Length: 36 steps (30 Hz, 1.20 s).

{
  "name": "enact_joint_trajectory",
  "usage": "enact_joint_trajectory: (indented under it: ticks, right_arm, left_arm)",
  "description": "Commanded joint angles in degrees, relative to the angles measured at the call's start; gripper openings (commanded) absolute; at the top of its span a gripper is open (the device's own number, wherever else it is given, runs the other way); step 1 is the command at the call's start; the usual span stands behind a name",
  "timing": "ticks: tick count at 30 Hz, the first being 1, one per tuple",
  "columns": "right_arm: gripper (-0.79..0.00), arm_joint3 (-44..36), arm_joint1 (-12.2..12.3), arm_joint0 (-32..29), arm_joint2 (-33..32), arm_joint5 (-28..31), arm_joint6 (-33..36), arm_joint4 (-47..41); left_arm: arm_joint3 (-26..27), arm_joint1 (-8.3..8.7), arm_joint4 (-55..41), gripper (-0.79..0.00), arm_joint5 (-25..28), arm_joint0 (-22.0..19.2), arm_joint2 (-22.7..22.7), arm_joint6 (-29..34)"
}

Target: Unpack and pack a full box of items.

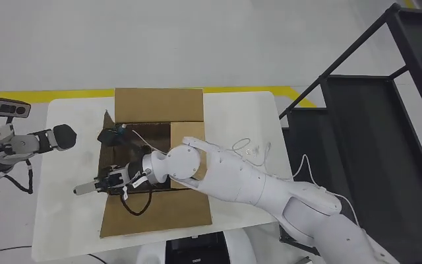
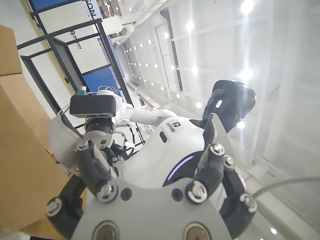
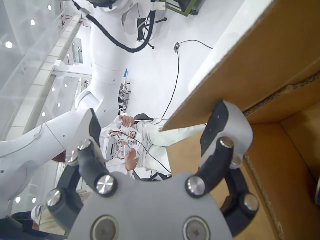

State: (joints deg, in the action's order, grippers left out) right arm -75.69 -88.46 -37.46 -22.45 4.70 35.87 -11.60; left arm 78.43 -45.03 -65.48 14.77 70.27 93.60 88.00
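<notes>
We see an open cardboard box [image 1: 158, 105] mid-table, flaps splayed. The right arm's wrist camera hangs above it at ten o'clock. The right gripper [image 1: 92, 187], at the box's eight o'clock, and the left gripper [image 2: 137, 121] are both released and empty. Unpacking looks barely begun.

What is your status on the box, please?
Left gripper open, empty. Right gripper open, at box edge. Nothing seen blocking.

Brown cardboard box [image 1: 158, 105], opened, stood on the white table [image 1: 250, 119]. Its large flaps lay spread flat toward 12 and 6 o'clock, and a smaller flap stood at 9 o'clock. The right arm's wrist camera hung over the interior's 10 o'clock corner.
</notes>
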Motion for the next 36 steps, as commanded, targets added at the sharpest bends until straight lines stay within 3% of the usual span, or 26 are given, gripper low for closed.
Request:
enact_joint_trajectory:
  ticks: [1, 8, 15, 23, 30, 36]
  right_arm:
    - [0.000, 2.5, -1.5, 0.8, 1.2, 0.8, 0.2, -0.7]
    - [0.000, 10.6, -6.6, 3.2, 4.3, 2.5, 0.7, -0.9]
    - [0.000, 16.8, -9.8, 3.8, 4.8, 2.7, 0.4, -0.5]
    - [0.000, 17.9, -10.9, 3.7, 3.1, 2.6, 1.7, 1.1]
    - [0.000, 17.7, -12.0, 3.4, 2.4, 2.4, 2.8, 2.5]
    - [0.000, 15.8, -11.4, 2.2, 0.3, 3.5, 4.5, 3.9]
  left_arm:
    - [0.3, 0.00, -0.1, 0.000, -0.5, 0.3, 0.6, 0.0]
    - [0.3, 0.30, 0.4, 0.000, -2.7, 1.5, 3.5, 0.0]
    - [-2.5, 1.07, 8.4, 0.000, -10.0, 1.7, 4.5, -1.1]
    - [-7.6, 1.71, 19.8, 0.000, -17.1, -0.5, 0.9, -1.2]
    - [-10.6, 1.06, 21.9, 0.000, -20.8, -3.0, -3.3, -7.2]
    - [-16.0, 0.05, 24.7, 0.000, -21.1, -7.0, -8.8, -9.4]
